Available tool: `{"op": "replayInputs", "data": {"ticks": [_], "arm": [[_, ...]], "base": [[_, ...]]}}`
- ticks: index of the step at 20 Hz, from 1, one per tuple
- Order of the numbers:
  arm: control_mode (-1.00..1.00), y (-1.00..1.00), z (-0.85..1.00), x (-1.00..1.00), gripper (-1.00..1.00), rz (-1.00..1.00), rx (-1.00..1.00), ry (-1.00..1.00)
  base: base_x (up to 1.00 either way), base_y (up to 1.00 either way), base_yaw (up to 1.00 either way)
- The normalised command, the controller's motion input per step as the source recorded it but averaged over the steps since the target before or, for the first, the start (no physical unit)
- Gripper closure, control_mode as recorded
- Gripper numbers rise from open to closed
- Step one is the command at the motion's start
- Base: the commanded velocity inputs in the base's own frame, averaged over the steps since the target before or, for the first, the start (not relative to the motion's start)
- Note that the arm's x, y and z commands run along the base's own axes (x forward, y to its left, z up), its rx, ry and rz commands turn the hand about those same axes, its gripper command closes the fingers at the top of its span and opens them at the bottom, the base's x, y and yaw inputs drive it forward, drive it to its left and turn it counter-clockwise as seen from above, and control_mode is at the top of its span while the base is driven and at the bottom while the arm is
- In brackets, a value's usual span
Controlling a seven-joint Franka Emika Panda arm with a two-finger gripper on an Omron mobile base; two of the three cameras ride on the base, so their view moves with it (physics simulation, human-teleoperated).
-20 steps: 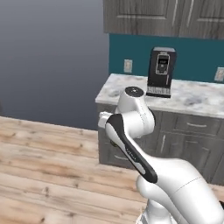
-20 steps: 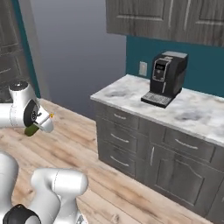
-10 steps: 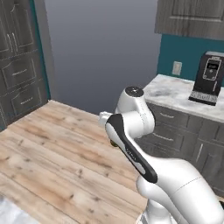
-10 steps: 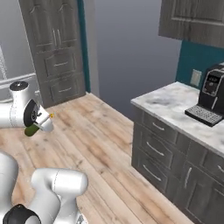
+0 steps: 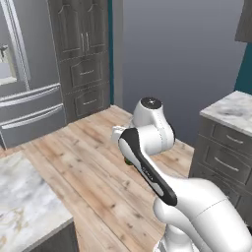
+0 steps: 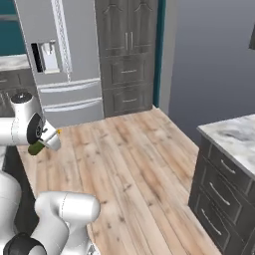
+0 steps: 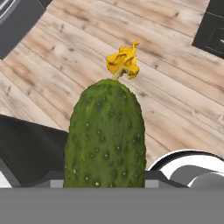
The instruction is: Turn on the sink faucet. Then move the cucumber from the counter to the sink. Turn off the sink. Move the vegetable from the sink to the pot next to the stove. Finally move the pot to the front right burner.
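The cucumber (image 7: pixel 105 135) is a stubby dark-green oblong with a shrivelled yellow flower at its tip. It rises large in the middle of the hand view, over wooden floor. My gripper (image 6: pixel 41 144) is shut on the cucumber (image 6: pixel 35 149) and holds it in the air at the left of the right base view. In the left base view a sliver of the cucumber (image 5: pixel 128 161) peeks out beneath the folded white arm. A marble counter (image 5: pixel 24 206) corner lies at the lower left.
A steel fridge (image 6: pixel 64 60) and tall dark-grey cabinets (image 6: pixel 127 50) stand along the far wall. Another marble-topped cabinet with drawers (image 6: pixel 226 169) juts in from the right. Open wooden floor (image 6: pixel 134 159) lies between them.
The whole picture has swung: the base has turned, so the coffee-machine counter slid off to the right and the fridge and tall cabinets came in. The arm keeps its pose, still gripping the cucumber.
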Motion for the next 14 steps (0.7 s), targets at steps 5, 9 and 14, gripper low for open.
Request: {"op": "replayInputs", "data": {"ticks": [5,9,14], "arm": [[1.0,0.0,0.0,0.0,1.0,0.0,0.0,0.0],[1.0,0.0,0.0,0.0,1.0,0.0,0.0,0.0],[1.0,0.0,0.0,0.0,1.0,0.0,0.0,0.0]], "base": [[0.2,0.0,0.52],[0.19,0.0,0.51],[0.12,-0.66,0.38]]}}
